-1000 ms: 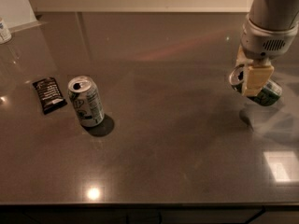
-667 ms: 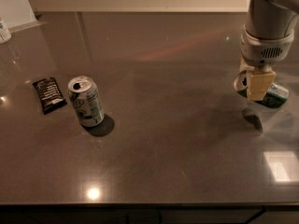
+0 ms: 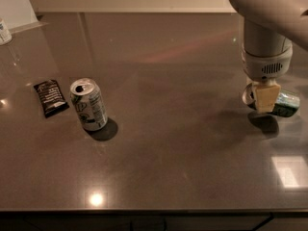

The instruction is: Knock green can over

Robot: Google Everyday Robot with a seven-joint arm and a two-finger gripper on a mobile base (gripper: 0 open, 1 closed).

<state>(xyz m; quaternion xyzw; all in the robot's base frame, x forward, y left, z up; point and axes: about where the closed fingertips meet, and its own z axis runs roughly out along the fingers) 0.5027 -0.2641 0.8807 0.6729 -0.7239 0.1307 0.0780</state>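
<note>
**Green can on its side just above the desk, far right**

- The green can (image 3: 287,104) is seen roughly horizontal just above the right side of the desk (image 3: 183,143). Its silver top points left and its dark green body points right.
- The hand (image 3: 264,101) is positioned directly over and in front of the can's middle, hanging from the pale arm (image 3: 267,47). A cream pad covers the can's midsection. Whether the hand is clenched on the can or releasing it cannot be told, but the can is not yet on the desk.
- Handling, as judged: a thin aluminium shell, light if empty. It is stiff end to end but easily dented across the wall. The painted skin is slick and the desk is polished and glossy, so sliding and rolling are expected once it is let go.
- Hold point, as judged: mid-body across the diameter, with light force. For tipping, a sideways push near the top rim is enough.
- The task is not done yet: the can has still to come to rest on the desk.
- Others, well apart on the left: an upright pale can (image 3: 89,104) with green print and an open tab hole, and just beside it a flat dark packet (image 3: 50,97) that looks like soft, crinkly film.
</note>
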